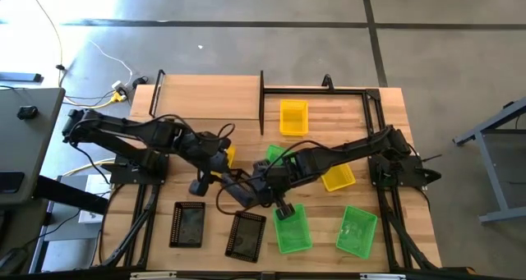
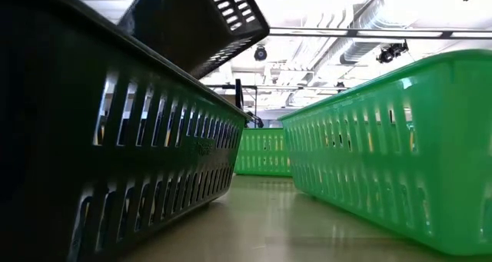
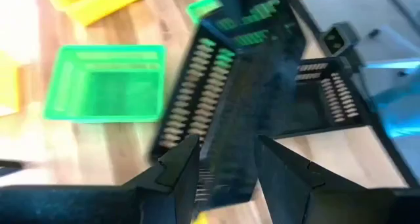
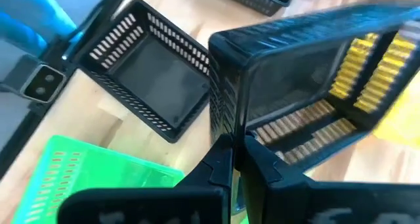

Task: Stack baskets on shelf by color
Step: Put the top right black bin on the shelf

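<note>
Both grippers meet at a black basket [image 1: 244, 191] raised above the table's middle. The left gripper [image 3: 226, 165] has its fingers part open around one wall, and the right gripper [image 4: 237, 159] pinches another wall with fingers together. The shelf [image 1: 222, 89] stands well apart at the table's far edge.

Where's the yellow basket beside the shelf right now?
In the high view, the yellow basket sits on the tabletop beside the shelf at the table's far side, right of centre.

Right gripper [image 4: 233, 159] fingers pinch wall of tilted black basket [image 4: 308, 99] — second black basket [image 4: 147, 69] on tabletop.
</note>
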Controlling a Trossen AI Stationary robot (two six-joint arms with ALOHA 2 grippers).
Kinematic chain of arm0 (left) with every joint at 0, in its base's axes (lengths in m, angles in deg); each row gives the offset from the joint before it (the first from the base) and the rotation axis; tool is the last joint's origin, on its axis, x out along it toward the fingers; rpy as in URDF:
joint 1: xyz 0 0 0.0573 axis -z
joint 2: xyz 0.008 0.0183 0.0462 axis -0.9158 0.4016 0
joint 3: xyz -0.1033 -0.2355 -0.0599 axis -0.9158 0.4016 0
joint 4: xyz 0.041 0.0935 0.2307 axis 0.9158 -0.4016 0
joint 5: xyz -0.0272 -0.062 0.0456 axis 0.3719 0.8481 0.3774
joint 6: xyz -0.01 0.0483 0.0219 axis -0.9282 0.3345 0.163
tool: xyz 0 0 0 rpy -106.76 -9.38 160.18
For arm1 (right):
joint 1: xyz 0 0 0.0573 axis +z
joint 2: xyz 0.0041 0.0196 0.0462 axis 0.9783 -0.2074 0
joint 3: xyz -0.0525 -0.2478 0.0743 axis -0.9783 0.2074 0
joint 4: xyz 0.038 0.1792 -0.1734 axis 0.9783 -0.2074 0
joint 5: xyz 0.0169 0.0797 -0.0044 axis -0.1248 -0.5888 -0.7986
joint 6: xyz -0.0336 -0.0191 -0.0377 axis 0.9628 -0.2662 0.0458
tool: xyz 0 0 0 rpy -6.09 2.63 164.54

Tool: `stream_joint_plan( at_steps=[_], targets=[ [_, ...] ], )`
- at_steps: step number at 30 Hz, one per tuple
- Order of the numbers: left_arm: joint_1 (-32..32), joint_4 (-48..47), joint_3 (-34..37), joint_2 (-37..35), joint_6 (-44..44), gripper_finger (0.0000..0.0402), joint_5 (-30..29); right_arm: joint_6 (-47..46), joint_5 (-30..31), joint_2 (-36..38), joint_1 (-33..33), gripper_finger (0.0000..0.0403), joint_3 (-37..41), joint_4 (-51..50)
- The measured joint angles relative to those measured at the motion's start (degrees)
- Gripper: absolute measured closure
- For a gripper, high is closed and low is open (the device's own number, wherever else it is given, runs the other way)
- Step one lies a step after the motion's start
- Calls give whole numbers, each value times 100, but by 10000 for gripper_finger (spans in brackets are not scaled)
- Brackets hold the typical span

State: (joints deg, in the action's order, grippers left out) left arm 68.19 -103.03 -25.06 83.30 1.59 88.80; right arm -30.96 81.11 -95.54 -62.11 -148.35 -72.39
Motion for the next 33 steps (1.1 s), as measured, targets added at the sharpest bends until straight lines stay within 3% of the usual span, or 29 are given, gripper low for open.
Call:
stream_joint_plan(
  at_steps=[24,33],
  targets=[
    [2,-28,2,66,338,290,241,91,364,0,-28,403,0,353],
    [9,-55,2,66,549,380,306,-318,447,0,-39,403,0,311]
  ],
)
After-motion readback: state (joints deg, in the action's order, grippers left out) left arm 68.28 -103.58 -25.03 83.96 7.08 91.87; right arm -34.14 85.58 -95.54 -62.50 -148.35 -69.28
